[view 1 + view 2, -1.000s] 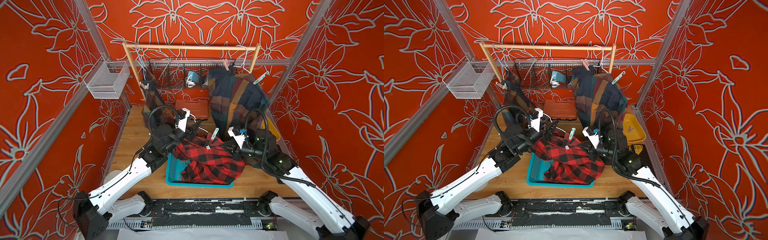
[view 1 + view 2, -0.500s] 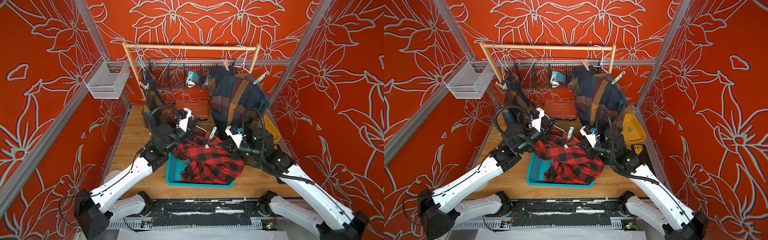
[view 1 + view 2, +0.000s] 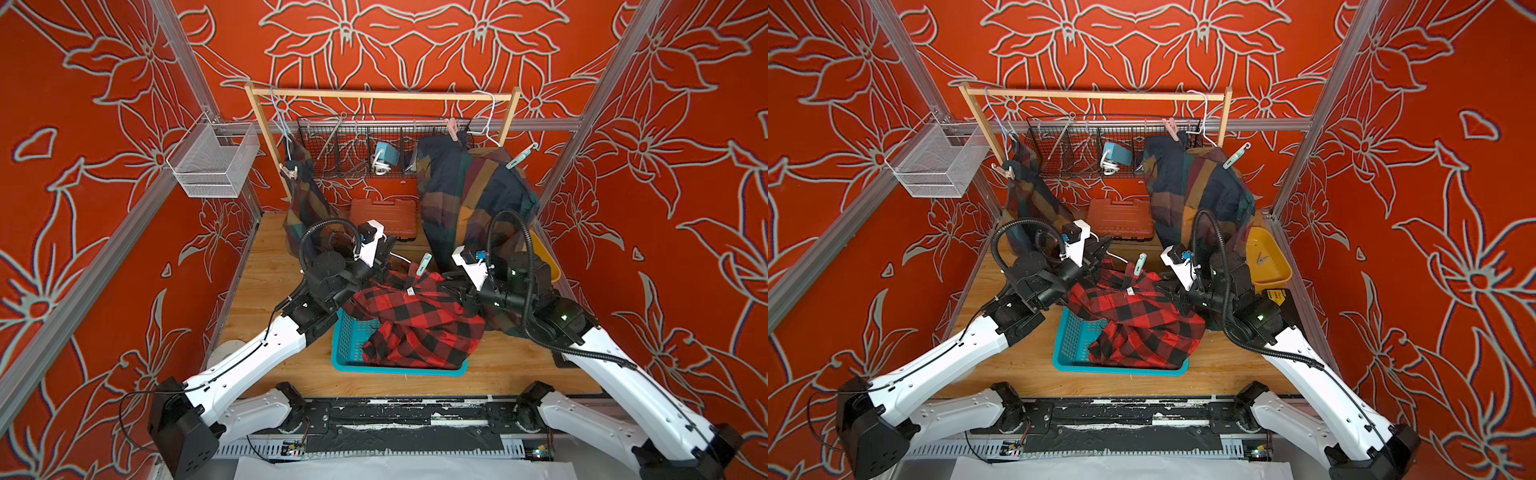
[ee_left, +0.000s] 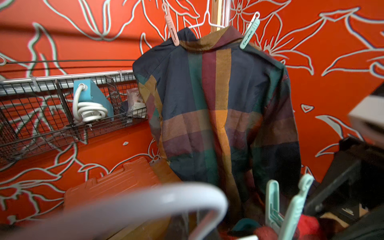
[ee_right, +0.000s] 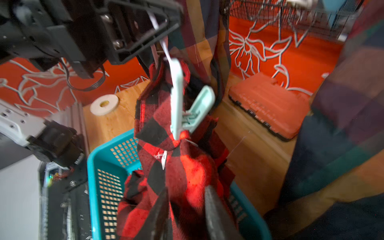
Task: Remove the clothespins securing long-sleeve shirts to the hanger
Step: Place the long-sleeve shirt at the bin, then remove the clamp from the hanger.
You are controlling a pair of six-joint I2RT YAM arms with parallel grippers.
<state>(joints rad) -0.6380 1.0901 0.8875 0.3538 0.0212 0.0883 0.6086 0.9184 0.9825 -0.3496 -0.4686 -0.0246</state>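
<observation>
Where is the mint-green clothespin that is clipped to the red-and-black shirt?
In both top views the mint-green clothespin sits mid-scene, clipped to the bunched top of the red-and-black shirt that drapes into the teal basket.

arms [image 3: 266, 349]: white shells | joints [image 3: 328, 272]: black | cables [image 3: 504, 212]: black corrugated | camera mounts [image 3: 371, 245]: white

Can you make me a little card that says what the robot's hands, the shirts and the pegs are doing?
Left hand: shut on the white hanger
Right hand: open, fingers either side of the red shirt
Red shirt: clipped to that hanger by a mint peg, bottom in the blue basket
Plaid shirt: hangs on the rail, pink peg and second mint peg at its shoulders
</observation>
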